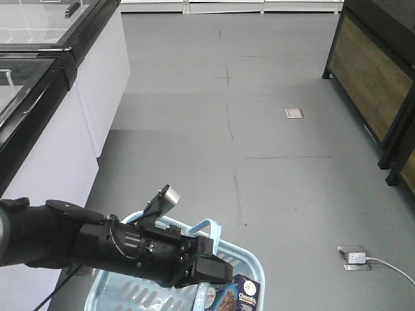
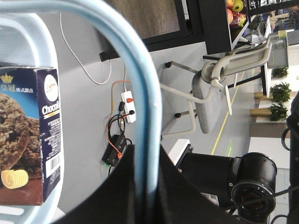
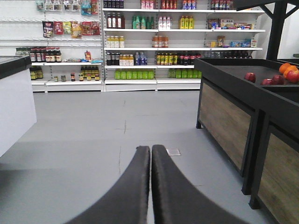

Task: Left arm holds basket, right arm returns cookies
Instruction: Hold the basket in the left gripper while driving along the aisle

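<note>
My left arm (image 1: 97,246) reaches in from the lower left, and its gripper (image 1: 211,269) is shut on the loop handle (image 1: 206,228) of the light blue basket (image 1: 249,262). In the left wrist view the handle (image 2: 140,93) runs down between the black fingers (image 2: 114,191), with the gripper (image 2: 147,151) clamped on it. The cookies (image 1: 241,295), a dark navy box, stand inside the basket near its right side. The same cookies (image 2: 28,135) show their cookie picture and barcode. My right gripper (image 3: 150,150) is shut with nothing in it, pointing along the aisle above the floor.
White freezer cabinets (image 1: 65,129) line the left. A dark wooden produce stand (image 1: 369,71) stands on the right, and it (image 3: 233,107) carries apples. Shelves of bottles (image 3: 140,42) close the aisle's far end. A floor socket (image 1: 355,257) and an office chair (image 2: 219,88) are nearby.
</note>
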{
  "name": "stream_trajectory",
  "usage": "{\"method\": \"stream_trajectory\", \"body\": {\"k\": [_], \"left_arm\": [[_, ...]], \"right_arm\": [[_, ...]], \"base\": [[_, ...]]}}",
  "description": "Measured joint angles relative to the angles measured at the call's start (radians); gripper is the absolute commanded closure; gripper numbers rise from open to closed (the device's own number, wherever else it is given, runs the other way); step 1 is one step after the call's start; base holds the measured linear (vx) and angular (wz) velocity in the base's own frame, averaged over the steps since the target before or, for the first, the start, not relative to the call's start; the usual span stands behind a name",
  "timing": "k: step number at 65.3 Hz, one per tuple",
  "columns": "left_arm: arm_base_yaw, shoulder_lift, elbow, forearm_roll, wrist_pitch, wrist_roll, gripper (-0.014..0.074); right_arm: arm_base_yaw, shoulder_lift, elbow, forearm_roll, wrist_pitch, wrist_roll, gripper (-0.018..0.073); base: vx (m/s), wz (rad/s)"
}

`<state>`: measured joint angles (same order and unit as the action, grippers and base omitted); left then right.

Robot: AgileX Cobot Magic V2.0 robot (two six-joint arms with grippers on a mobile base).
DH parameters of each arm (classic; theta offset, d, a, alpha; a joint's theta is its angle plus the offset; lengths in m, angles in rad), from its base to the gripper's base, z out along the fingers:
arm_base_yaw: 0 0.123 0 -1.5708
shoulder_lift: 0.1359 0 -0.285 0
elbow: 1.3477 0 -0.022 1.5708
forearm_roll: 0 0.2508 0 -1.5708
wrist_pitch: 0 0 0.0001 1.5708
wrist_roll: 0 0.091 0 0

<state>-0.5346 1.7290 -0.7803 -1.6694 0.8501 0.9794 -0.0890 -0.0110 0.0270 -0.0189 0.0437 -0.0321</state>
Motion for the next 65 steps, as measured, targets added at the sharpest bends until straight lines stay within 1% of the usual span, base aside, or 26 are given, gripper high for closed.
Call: {"method": "stream_trajectory", "body": {"k": [34, 65], "left_arm": [[0.0, 0.0, 0.0, 0.0, 0.0, 0.001, 0.0604], [0.0, 0.0, 0.0, 0.0, 0.0, 0.001, 0.0604]], "right_arm": [[0.0, 0.0, 0.0, 0.0, 0.0, 0.0, 0.0568], [0.0, 0.0, 0.0, 0.0, 0.0, 0.0, 0.0568]], "base": [[0.09, -0.14], [0.21, -0.07]]}}
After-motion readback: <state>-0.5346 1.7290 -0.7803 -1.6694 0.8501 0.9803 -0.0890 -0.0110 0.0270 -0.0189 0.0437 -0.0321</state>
